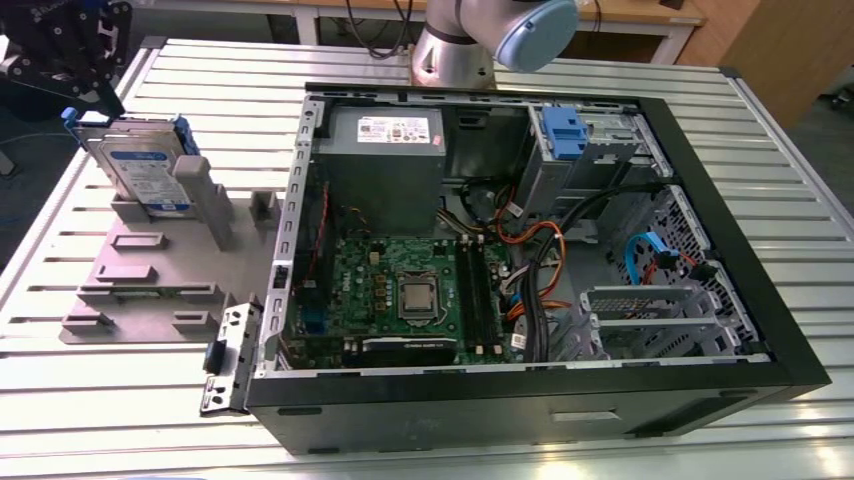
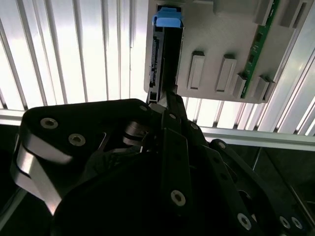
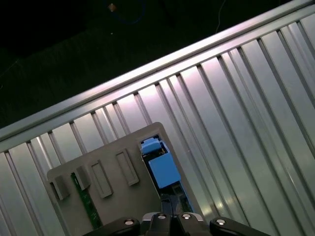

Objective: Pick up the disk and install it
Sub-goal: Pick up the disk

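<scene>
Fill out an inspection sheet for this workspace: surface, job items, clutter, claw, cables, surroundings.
Surface: ribbed metal table carrying a grey slotted fixture plate and an open computer case.
Job's things: disk stands on edge in the fixture plate, outside the case; drive cage sits inside the case.
Clutter: green circuit board strip slotted in the fixture plate.
Claw: at the disk's upper edge; contact cannot be told.
Cables: orange, black and blue runs inside the case.
Surroundings: arm base behind the case; wooden furniture beyond the table.
</scene>
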`<state>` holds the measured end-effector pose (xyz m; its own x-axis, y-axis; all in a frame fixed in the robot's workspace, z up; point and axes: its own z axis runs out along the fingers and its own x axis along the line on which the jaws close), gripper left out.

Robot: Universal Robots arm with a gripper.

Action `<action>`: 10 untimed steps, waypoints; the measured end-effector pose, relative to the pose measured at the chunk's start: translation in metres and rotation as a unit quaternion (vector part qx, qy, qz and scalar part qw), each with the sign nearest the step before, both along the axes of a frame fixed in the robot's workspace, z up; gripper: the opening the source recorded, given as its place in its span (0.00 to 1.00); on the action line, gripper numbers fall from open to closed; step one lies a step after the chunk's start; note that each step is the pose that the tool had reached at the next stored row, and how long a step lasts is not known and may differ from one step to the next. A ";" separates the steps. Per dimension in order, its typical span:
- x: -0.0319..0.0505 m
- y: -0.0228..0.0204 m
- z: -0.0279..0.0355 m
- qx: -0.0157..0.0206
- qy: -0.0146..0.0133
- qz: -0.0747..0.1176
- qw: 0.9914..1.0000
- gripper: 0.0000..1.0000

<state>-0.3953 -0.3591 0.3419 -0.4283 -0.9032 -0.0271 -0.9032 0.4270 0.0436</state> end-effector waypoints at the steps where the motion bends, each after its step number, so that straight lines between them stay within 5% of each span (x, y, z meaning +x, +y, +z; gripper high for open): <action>1: 0.0000 0.0000 0.0000 0.000 0.000 0.000 1.000 0.11; 10: 0.0000 0.0000 0.0000 0.000 0.000 0.003 1.000 0.11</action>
<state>-0.3954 -0.3591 0.3419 -0.4229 -0.9058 -0.0271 -0.9057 0.4216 0.0437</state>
